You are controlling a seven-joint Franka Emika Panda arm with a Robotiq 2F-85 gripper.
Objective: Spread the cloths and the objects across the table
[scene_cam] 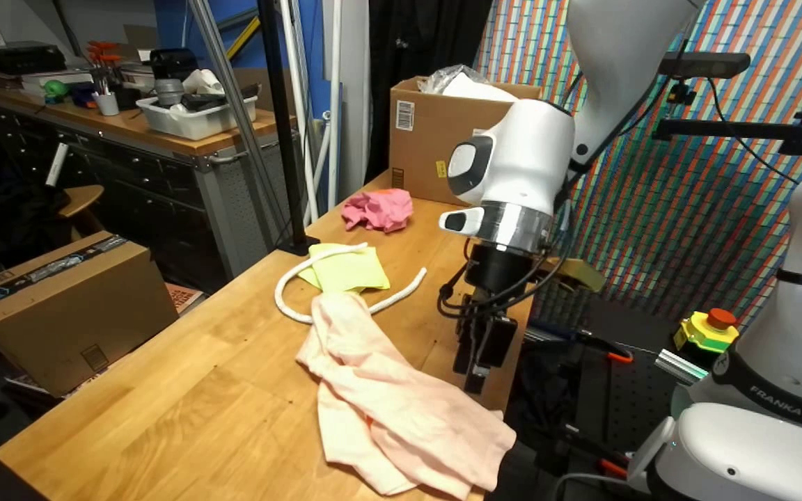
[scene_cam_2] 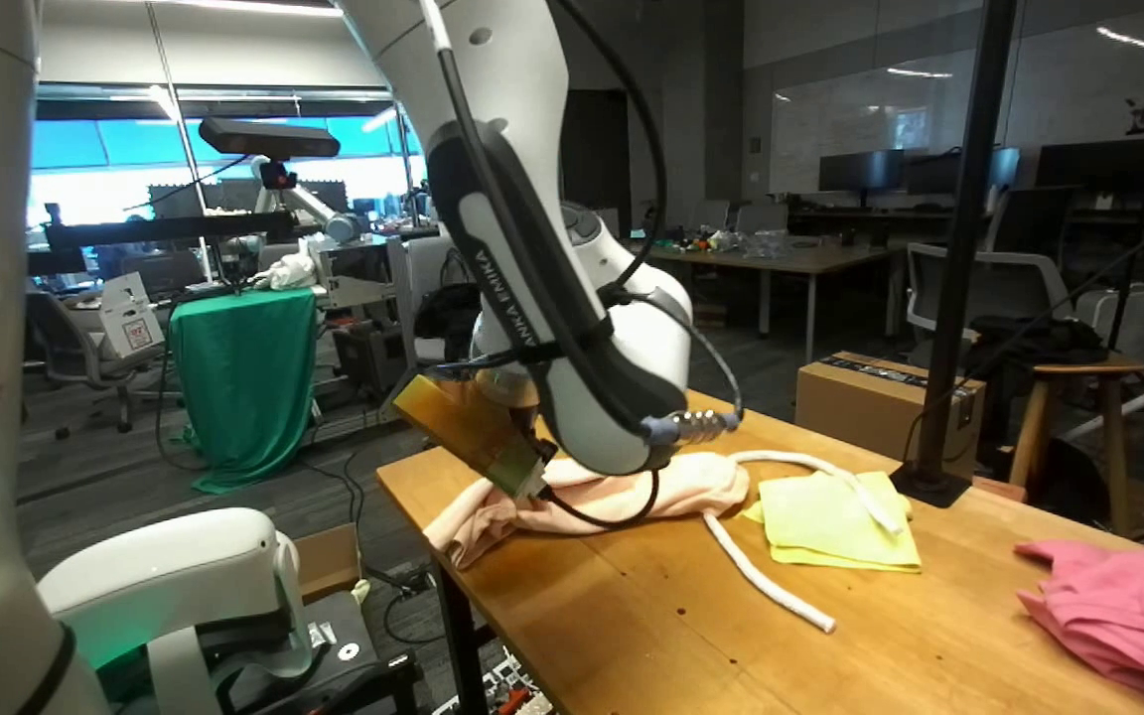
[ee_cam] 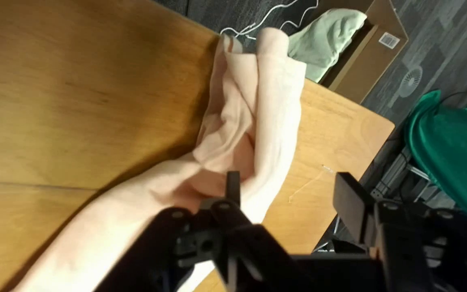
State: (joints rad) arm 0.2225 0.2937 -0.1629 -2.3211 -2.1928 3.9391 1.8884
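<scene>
The peach cloth [scene_cam: 401, 396] lies bunched lengthwise on the wooden table [scene_cam: 227, 390], one end reaching over the edge. Just above it my gripper [ee_cam: 288, 182] stands open, with bare wood showing between its fingertips; one finger is over the cloth in the wrist view. In an exterior view the gripper [scene_cam: 481, 362] points downward beside the cloth; my arm hides it elsewhere. A white cord [scene_cam_2: 761, 581] curves partly under the peach cloth, and one end rests on the folded yellow-green cloth [scene_cam_2: 835, 531]. Farther along, the pink cloth [scene_cam: 378, 210] sits crumpled.
A large cardboard box [scene_cam: 436, 149] occupies the table's far end. The black pole [scene_cam_2: 959, 258] rises from the table's edge near the yellow-green cloth. Below the edge, an open box [ee_cam: 373, 61] holds pale green fabric. Another cardboard box [scene_cam: 74, 313] stands off the table.
</scene>
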